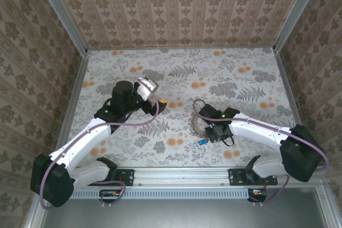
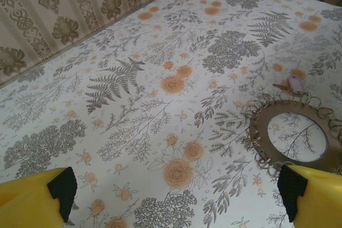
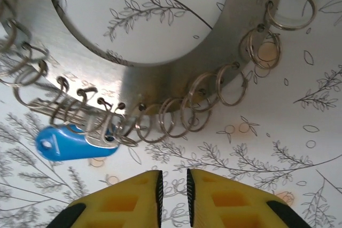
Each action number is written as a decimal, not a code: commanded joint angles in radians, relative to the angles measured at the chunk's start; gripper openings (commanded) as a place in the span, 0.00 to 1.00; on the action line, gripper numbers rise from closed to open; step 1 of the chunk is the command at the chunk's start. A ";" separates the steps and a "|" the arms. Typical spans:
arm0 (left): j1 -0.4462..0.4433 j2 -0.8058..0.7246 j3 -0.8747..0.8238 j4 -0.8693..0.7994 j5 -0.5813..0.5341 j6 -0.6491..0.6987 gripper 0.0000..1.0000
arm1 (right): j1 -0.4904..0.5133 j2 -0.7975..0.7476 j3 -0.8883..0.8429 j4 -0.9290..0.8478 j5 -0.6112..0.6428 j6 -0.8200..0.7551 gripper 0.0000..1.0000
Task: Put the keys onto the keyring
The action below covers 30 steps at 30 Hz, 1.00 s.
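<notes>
The keyring [image 3: 160,86] is a flat grey metal loop with several small split rings along its rim. The blue-headed key [image 3: 69,143] lies at the loop's edge, its blade among those rings. My right gripper [image 3: 173,177] hovers just short of the rim. Its jaws stand a narrow gap apart, with bare table between them. From above, the keyring [image 1: 195,121] and blue key [image 1: 203,141] lie beside the right gripper [image 1: 209,132]. My left gripper [image 2: 176,196] is wide open and empty, left of the keyring [image 2: 257,132]. A lilac-headed key [image 2: 295,84] lies just beyond the loop.
The table [image 1: 176,68] has a floral cloth and is boxed in by patterned walls [image 1: 176,4] on three sides. Open cloth stretches ahead of the left gripper [image 1: 155,97].
</notes>
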 commanded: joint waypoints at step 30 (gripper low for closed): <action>-0.030 -0.047 -0.034 0.027 -0.024 0.046 1.00 | 0.056 0.252 0.118 -0.002 0.190 0.026 0.23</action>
